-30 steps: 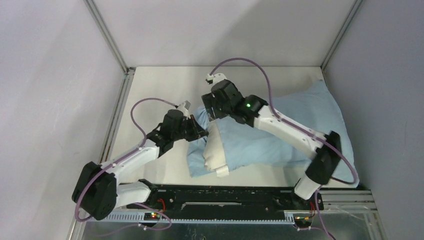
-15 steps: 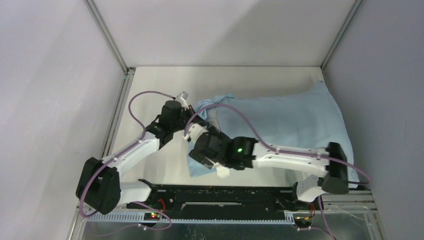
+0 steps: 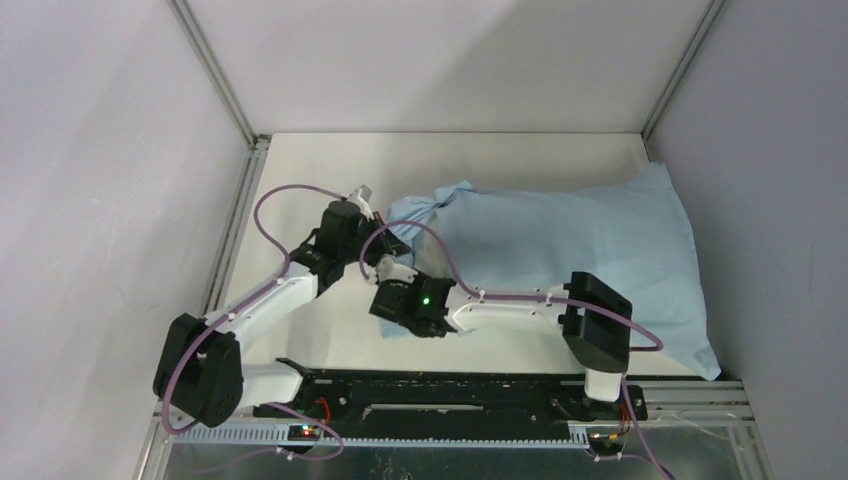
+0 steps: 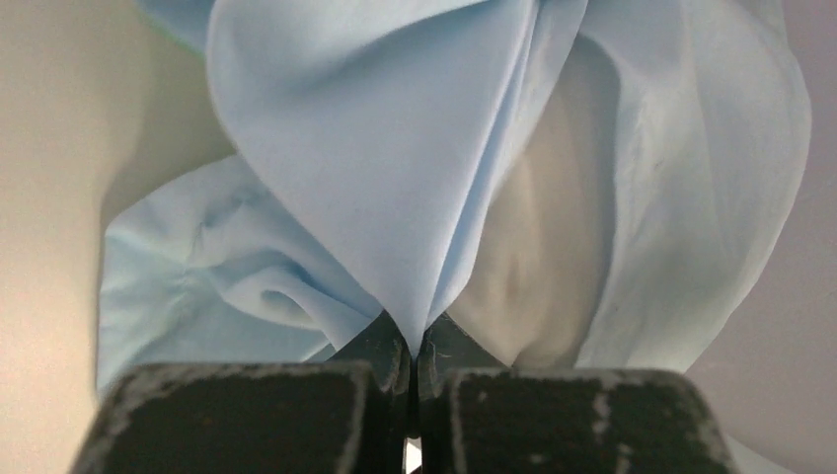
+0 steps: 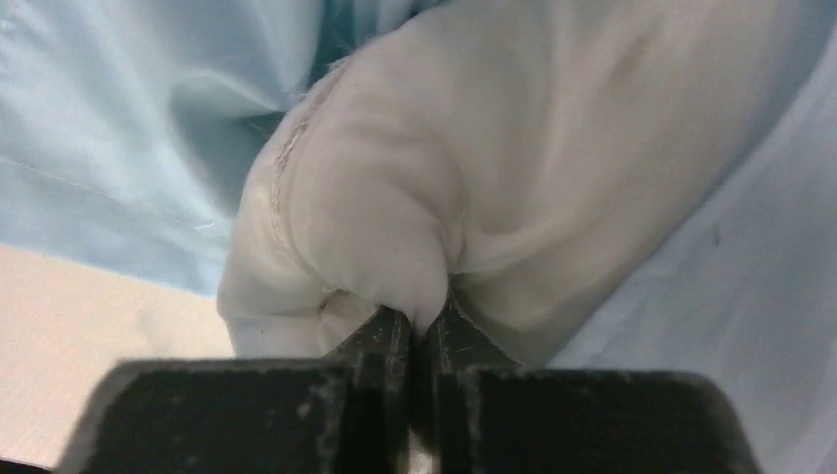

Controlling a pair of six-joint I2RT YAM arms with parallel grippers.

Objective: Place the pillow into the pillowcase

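Top view: pillow is almost all hidden, covered by the pillowcase [image 3: 570,240] and the right arm. The pillowcase lies bulging across the right half of the table [image 3: 320,160], mouth end toward the left, and its near-right corner reaches the table edge. The fingertips of both claws are hard to make out from above.

Left wrist view: left gripper [image 4: 415,341] is pinched tight on a fold of blue pillowcase edge, no gap between the fingers. Cream pillow [image 4: 538,267] shows inside the opening just right of that fold. The top of the cloth is cut off by the frame.

Right wrist view: right gripper [image 5: 424,321] is clamped fully on a bunched corner of the pillow, which sticks out of the pillowcase. Blue cloth lies around and behind it. No tag or label can be made out.

Count: one pillow, one pillowcase, two arms, two grippers, each gripping cloth.
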